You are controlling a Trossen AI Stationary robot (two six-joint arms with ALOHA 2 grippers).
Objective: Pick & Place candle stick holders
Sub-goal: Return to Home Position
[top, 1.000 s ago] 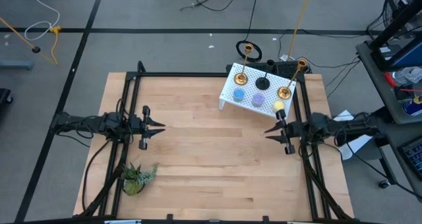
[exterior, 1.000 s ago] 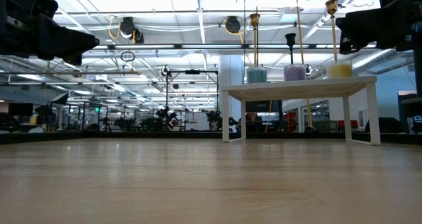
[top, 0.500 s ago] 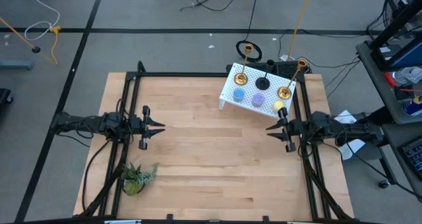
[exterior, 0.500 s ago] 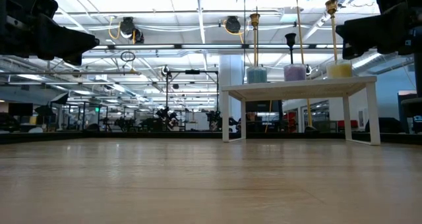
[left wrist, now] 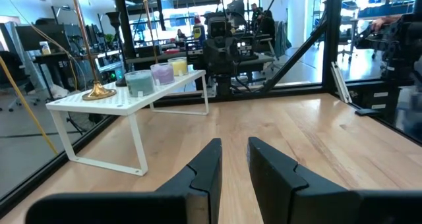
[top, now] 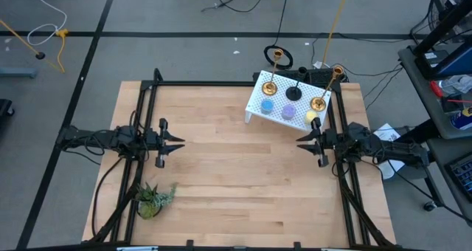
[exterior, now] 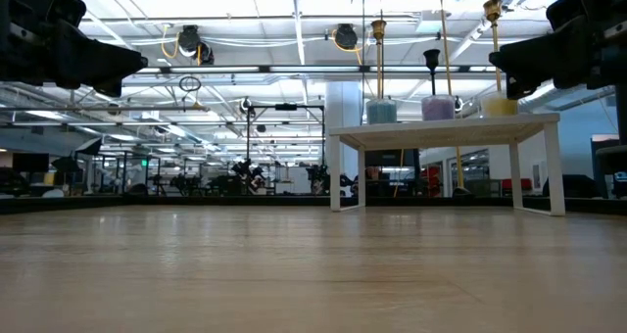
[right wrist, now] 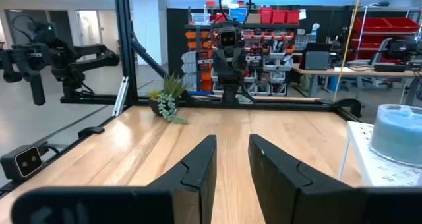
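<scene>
Candle stick holders (top: 293, 93) on white stand (top: 254, 102), outside both jaws | right gripper (top: 299, 142) just beside stand, jaws slightly spread, empty | left gripper (top: 181, 142) well apart, likewise

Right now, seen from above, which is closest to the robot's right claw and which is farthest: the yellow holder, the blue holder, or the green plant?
From the right gripper, in the high view:
1. yellow holder, at the near end of the white stand.
2. blue holder, at the stand's other end.
3. green plant, far across, beyond the waiting left gripper.
</scene>
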